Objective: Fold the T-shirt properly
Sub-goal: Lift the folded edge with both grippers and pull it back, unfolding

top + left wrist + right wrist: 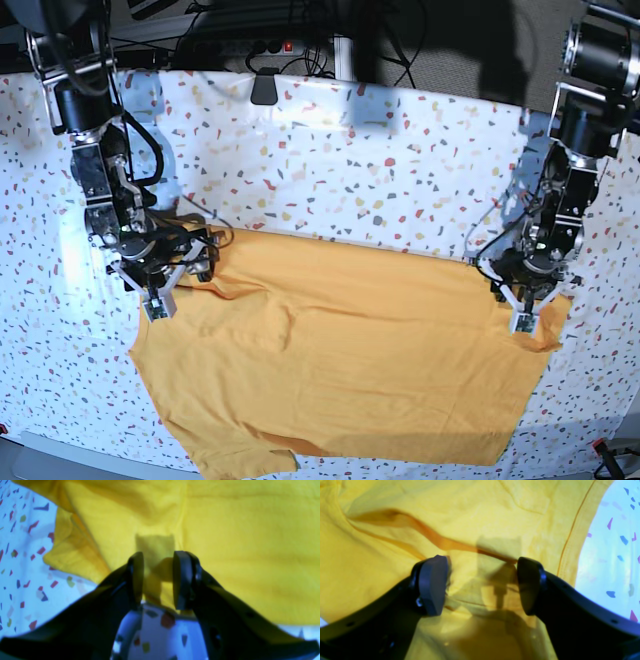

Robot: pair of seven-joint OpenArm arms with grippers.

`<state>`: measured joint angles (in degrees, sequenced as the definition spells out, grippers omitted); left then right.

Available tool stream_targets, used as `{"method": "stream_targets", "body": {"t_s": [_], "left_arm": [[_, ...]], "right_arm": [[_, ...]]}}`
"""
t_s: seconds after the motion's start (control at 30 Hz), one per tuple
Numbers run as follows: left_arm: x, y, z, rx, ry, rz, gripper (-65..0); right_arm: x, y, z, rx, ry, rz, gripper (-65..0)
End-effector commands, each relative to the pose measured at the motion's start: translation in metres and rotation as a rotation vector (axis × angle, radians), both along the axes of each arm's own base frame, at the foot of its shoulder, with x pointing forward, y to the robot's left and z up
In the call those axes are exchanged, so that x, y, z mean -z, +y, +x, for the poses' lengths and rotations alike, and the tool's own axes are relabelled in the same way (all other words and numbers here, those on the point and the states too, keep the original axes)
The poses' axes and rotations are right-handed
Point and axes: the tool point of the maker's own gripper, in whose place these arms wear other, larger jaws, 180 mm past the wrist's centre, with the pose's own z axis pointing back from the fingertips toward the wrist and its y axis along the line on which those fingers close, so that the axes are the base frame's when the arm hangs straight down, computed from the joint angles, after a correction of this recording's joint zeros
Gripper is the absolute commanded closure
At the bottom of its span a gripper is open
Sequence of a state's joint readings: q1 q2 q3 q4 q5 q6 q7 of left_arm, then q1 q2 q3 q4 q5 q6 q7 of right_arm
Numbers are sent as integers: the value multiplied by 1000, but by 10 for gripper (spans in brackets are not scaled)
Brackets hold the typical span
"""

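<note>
The mustard T-shirt point(340, 360) lies spread on the speckled white cloth point(350, 170). My left gripper point(522, 318) is down at the shirt's right corner. In the left wrist view the left gripper point(159, 555) has its jaws a little apart, and the shirt's point(250, 555) edge lies in the gap over the cloth point(25, 580). My right gripper point(157, 300) sits on the shirt's upper left corner. In the right wrist view the right gripper point(482, 562) stands wide open, pads down on wrinkled fabric point(382, 580) near a stitched hem point(575, 542).
A black clip point(265, 88) holds the cloth at the table's back edge, with cables behind it. A sleeve point(245, 462) lies close to the front edge. The cloth shows bare beyond the hem point(612, 555).
</note>
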<state>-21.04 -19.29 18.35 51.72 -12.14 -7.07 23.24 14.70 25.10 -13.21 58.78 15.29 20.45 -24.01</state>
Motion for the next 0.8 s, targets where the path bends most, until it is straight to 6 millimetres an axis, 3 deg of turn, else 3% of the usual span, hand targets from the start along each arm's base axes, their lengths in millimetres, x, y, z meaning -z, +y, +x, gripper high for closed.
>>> {"method": "stream_targets", "body": {"t_s": [0.0, 0.13, 0.33, 0.53, 0.77], "left_arm": [[43, 5, -53, 12, 246, 41, -200], [41, -1, -68, 37, 254, 47, -200], [35, -12, -72, 46, 237, 40, -200], [40, -11, -82, 43, 279, 49, -200], [48, -16, -111, 59, 370, 64, -185]], "right_arm": [[22, -28, -31, -9, 155, -128, -425], [24, -27, -36, -14, 164, -132, -425], [20, -33, -42, -26, 168, -153, -425], [22, -46, -64, -47, 187, -191, -425], [19, -56, -83, -55, 192, -214, -425]]}}
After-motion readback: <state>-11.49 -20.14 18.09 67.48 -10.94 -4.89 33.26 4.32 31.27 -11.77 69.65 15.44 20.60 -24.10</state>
